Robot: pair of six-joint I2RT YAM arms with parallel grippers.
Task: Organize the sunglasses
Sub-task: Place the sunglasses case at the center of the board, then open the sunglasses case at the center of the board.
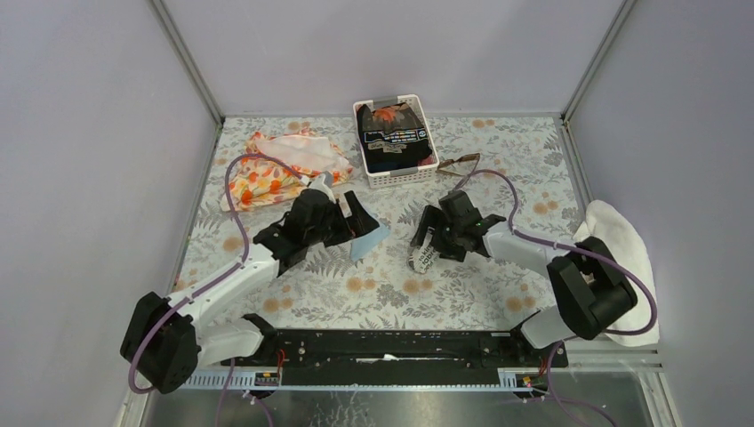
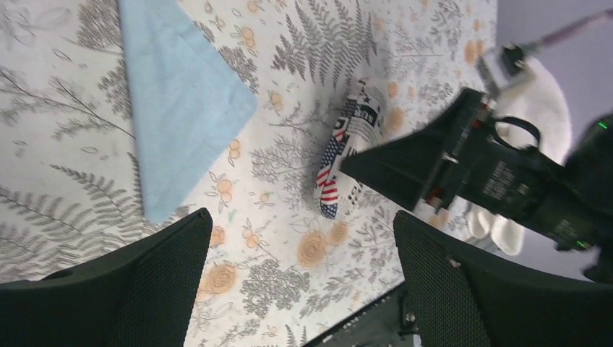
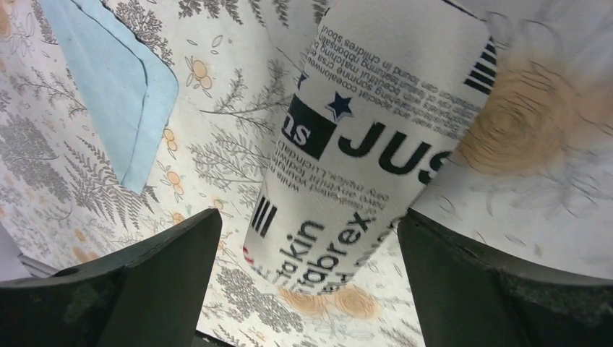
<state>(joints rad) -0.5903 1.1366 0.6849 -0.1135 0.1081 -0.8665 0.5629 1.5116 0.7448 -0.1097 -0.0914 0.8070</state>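
The sunglasses (image 1: 458, 165) are lying on the far side of the floral counter (image 1: 391, 298), just beside the right wall of the white basket (image 1: 402, 179) and well apart from both arms. The right pincer (image 3: 307, 217) is hanging released, its fingers straddling the printed tube case (image 3: 376, 108), which is resting on the counter with a gap showing at one finger. The left pincer (image 2: 301, 217) is gaping wide, grasping nothing, and hovering near the light blue cloth (image 2: 181, 101)
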